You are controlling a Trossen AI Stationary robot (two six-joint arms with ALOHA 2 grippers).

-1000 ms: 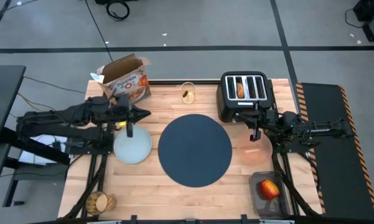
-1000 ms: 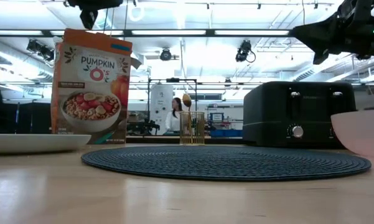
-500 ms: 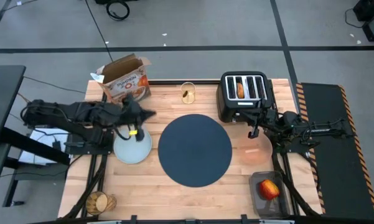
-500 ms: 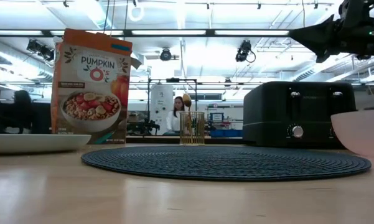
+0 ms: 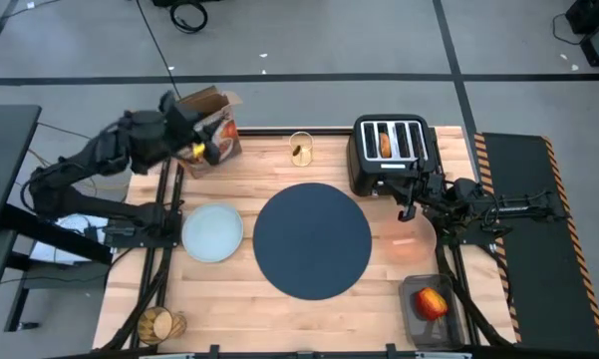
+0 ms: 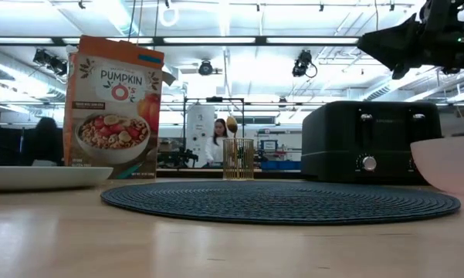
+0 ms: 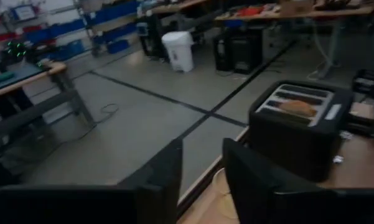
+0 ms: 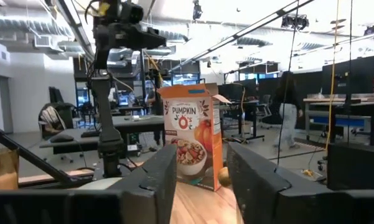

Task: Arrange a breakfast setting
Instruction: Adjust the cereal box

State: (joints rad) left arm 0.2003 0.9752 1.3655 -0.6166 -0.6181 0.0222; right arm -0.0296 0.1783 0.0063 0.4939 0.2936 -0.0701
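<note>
Both claws now parted and empty; left claw (image 5: 211, 150) up from plate (image 5: 212, 232) to cereal box (image 5: 205, 128).

Breakfast things spread over the wooden surface (image 5: 239, 309).
Navy placemat (image 5: 312, 239) lies central; pale plate (image 5: 212, 232) beside it; left gripper (image 5: 211, 152) over the cereal box (image 5: 205, 130) near the far edge.
</note>
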